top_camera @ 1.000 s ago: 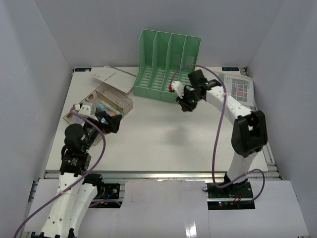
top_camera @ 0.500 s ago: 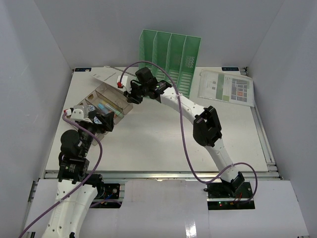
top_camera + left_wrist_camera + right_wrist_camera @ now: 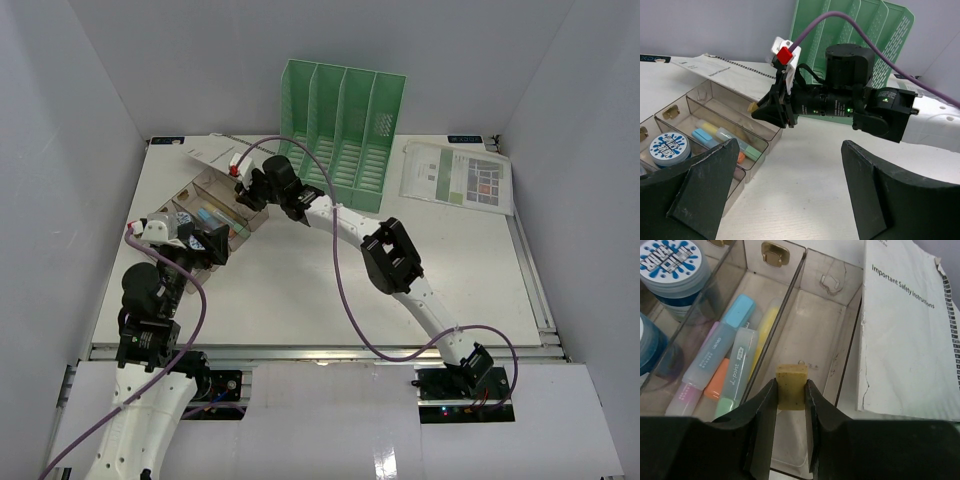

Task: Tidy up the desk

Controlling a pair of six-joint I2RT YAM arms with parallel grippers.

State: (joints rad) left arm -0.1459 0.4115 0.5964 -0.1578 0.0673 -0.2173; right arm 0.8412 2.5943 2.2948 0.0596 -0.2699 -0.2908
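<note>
Grip report, starting with the right gripper (image 3: 791, 392): pinched shut on a small tan block (image 3: 792, 382), fingers (image 3: 760, 415) pressed flat against both its sides. Hung it over the clear compartment box (image 3: 796, 280), directly above a long bare compartment; could not judge contact with the floor of that compartment. Found pastel highlighters (image 3: 732, 362) lying in the next compartment, just left of those fingers. Spotted a round blue-and-white tin (image 3: 671, 261) further left and ahead, in another section of the box. Read "Important Safety Instructions" on a spiral-bound booklet (image 3: 905, 325) just right of the fingers, lying alongside the box wall.

Found the left gripper (image 3: 790, 150) spread wide with nothing between its pads, hovering high over the desk (image 3: 800, 210). Looked straight ahead from it onto the right gripper and its block, with the box ahead and to the left and a green file rack (image 3: 855, 25) upright beyond. Noted bare white desk directly beneath this open hand, stretching away ahead and to its right. Placed the same desk under the box below the right gripper too. Saw a printed sheet (image 3: 458, 178) from above, lying flat well off to the right of both hands, past the rack.
</note>
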